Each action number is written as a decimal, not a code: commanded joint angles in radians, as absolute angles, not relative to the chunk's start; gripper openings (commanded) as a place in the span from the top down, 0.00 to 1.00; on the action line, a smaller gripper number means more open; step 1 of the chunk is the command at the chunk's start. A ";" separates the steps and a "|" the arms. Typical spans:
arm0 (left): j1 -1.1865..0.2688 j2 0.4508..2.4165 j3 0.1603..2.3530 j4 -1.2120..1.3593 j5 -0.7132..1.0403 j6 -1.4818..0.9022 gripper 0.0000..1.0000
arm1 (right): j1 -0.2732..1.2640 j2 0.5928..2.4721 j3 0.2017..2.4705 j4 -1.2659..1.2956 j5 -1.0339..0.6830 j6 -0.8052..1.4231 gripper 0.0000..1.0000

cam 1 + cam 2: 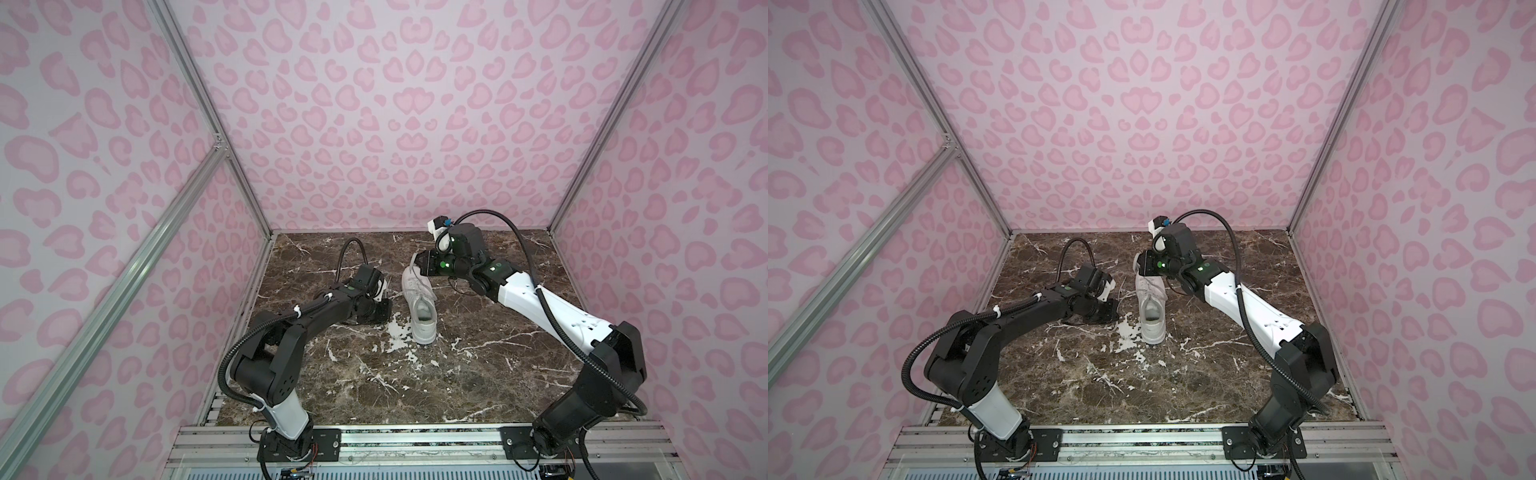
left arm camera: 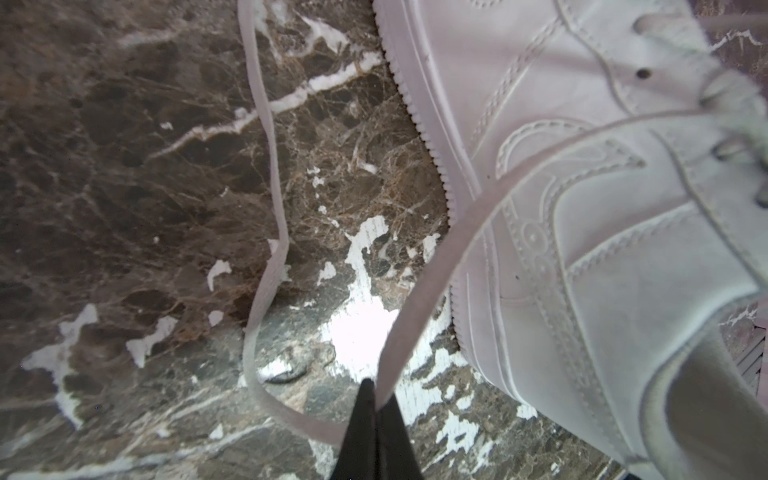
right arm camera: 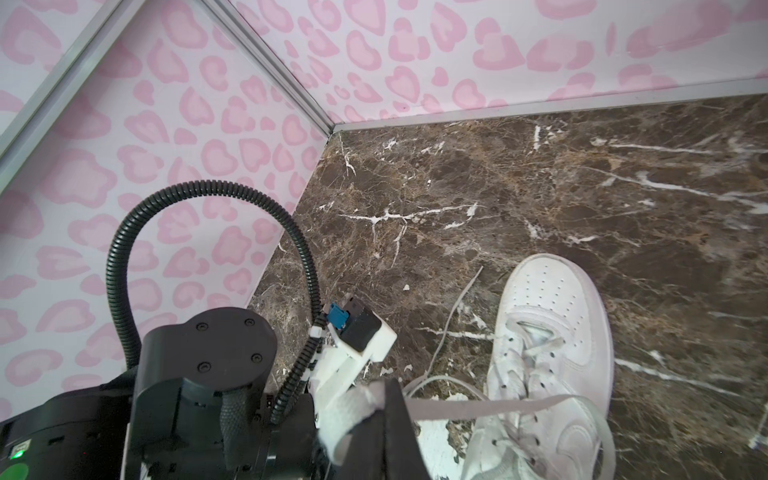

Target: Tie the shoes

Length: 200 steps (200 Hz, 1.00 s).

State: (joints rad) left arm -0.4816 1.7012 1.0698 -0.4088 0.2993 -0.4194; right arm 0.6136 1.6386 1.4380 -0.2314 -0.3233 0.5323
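Observation:
The one shoe in view, a white low-top sneaker, stands on the marble table with its toe toward the back wall. My left gripper sits low beside the shoe's left flank. In the left wrist view this gripper is shut on a flat lace that rises to the shoe. My right gripper hovers over the toe end. The right wrist view shows it shut on the other lace, which runs slack over the shoe and curves down on its far side.
The dark marble table has white worn patches next to the shoe. Pink patterned walls with aluminium posts close in the back and both sides. A metal rail carries both arm bases at the front. A slack lace loop lies on the marble.

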 commanded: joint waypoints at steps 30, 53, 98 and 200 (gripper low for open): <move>-0.483 1.681 1.034 -0.377 0.324 -0.447 0.97 | 0.659 1.710 1.536 -0.253 -0.321 0.542 1.00; -0.482 1.668 1.021 -0.373 0.323 -0.452 0.97 | 0.678 1.738 1.573 -0.263 -0.317 0.545 1.00; -0.482 1.680 1.017 -0.369 0.336 -0.450 0.97 | 0.706 1.777 1.621 -0.264 -0.312 0.552 1.00; -0.482 1.647 0.979 -0.371 0.351 -0.492 0.97 | 0.693 2.031 1.730 -0.290 -0.325 0.645 1.00</move>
